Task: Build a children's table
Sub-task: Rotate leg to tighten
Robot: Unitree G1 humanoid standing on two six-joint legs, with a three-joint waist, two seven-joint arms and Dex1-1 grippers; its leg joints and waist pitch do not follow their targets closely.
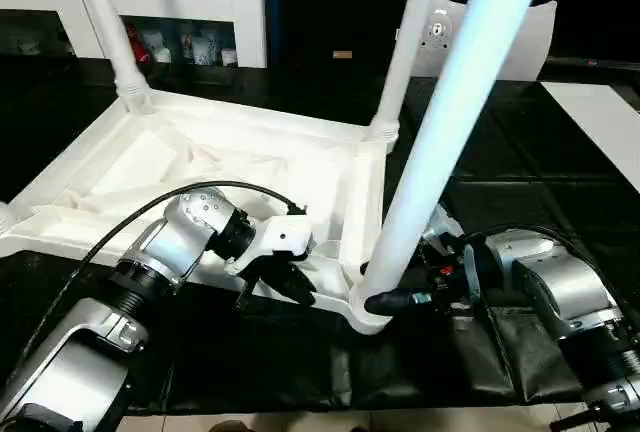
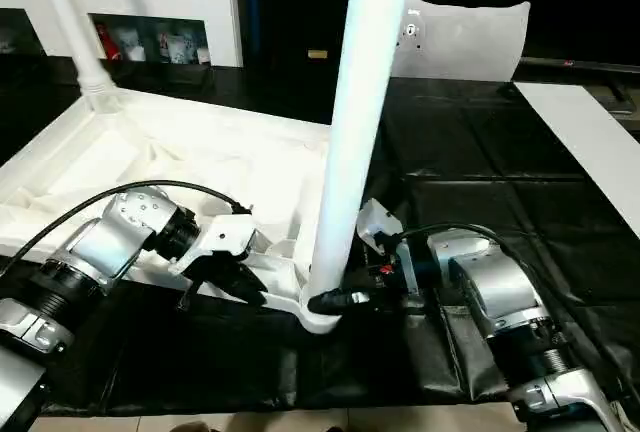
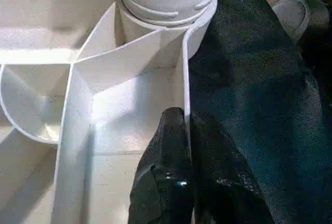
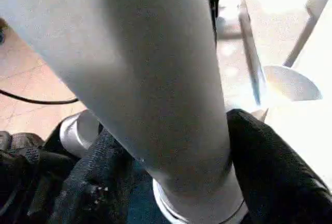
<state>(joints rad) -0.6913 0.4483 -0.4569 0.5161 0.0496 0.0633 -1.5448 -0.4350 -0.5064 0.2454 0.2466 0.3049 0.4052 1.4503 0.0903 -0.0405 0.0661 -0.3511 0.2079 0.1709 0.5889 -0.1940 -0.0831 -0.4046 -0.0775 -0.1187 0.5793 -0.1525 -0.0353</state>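
Head views: tabletop (image 1: 150,167) is lying underside-up on the counter's (image 1: 520,192) near edge; right end effector (image 1: 385,302) is clasping near-corner leg (image 1: 440,122), steadying it in its socket.
Left wrist: left end effector (image 3: 181,167), shut, is pinching the top's rim, bracing it.
Right wrist: fingers (image 4: 270,167) are hugging the leg's base.

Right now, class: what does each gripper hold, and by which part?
Left gripper: white ribbed plastic tabletop, by its near rim. Right gripper: long white tube leg, at its base, near the corner socket.

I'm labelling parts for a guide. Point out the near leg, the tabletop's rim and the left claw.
Near leg (image 1: 430,142), left eye view, mid shaft.
Tabletop's rim (image 3: 184,68), left wrist view, thin upright wall.
Left claw (image 3: 188,123), left wrist view, fingertips pinching rim.
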